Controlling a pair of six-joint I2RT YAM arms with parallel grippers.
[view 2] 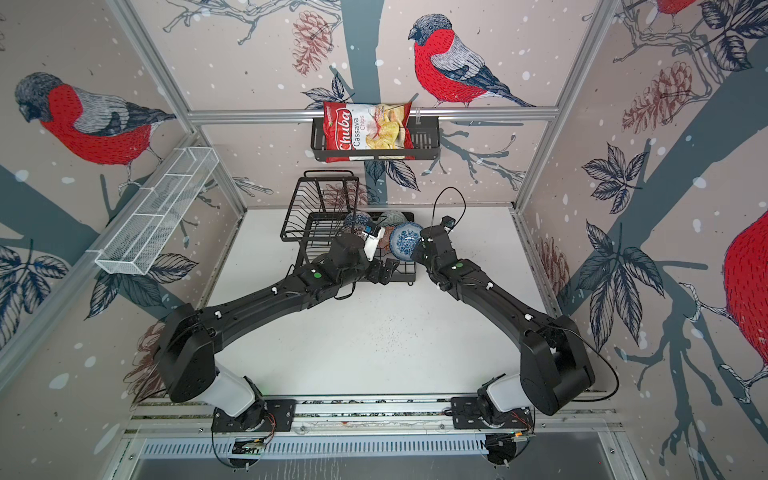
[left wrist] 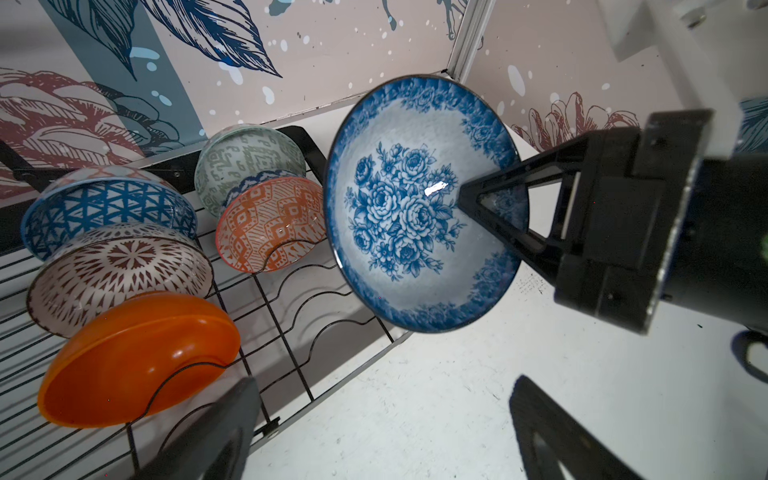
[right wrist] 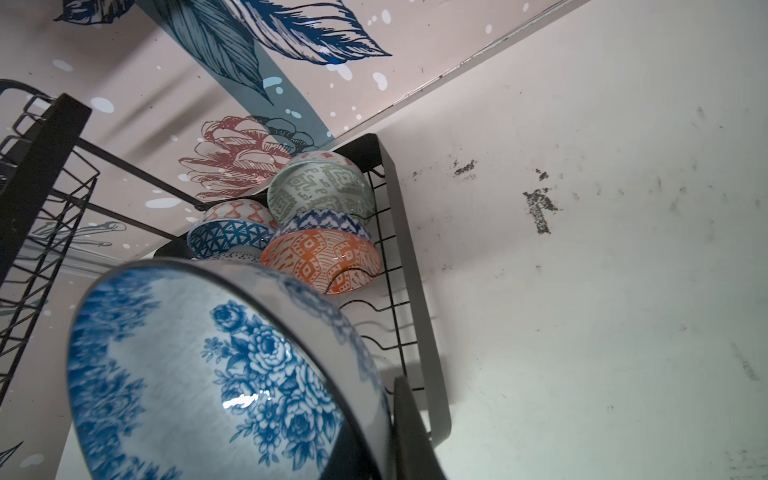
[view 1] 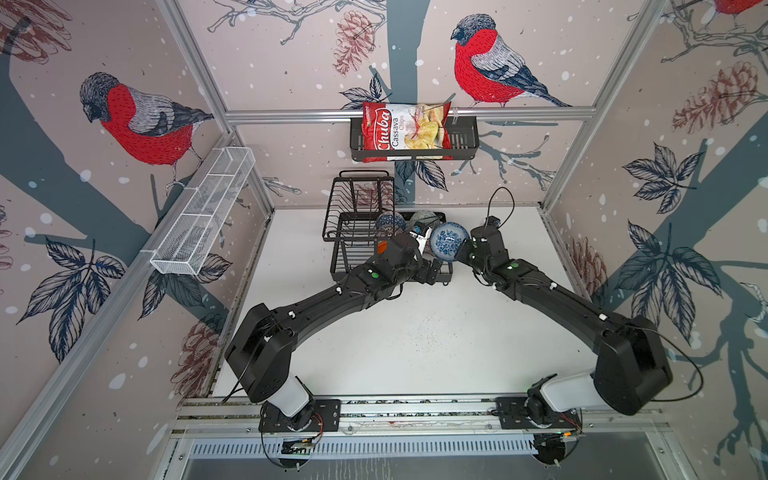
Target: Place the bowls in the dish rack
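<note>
Right end effector (left wrist: 478, 195) pinches floral bowl (left wrist: 399, 216), on edge over rack (left wrist: 291, 299)'s free slots; left end effector (left wrist: 382, 432) gapes empty.

Red snack bag carrying the one brand name that can be read.
In both top views the chips bag (view 1: 405, 131) (view 2: 368, 133) sits turned on its side in a black slatted basket (view 1: 465, 143) (view 2: 428, 141) on the back wall. Large white script on a red panel reads "Chuba". Beside it, dark letters read "Cassava" and, smaller, "Chips". All three words run sideways, from bottom to top. Finer print elsewhere on the bag is too small to read.
</note>
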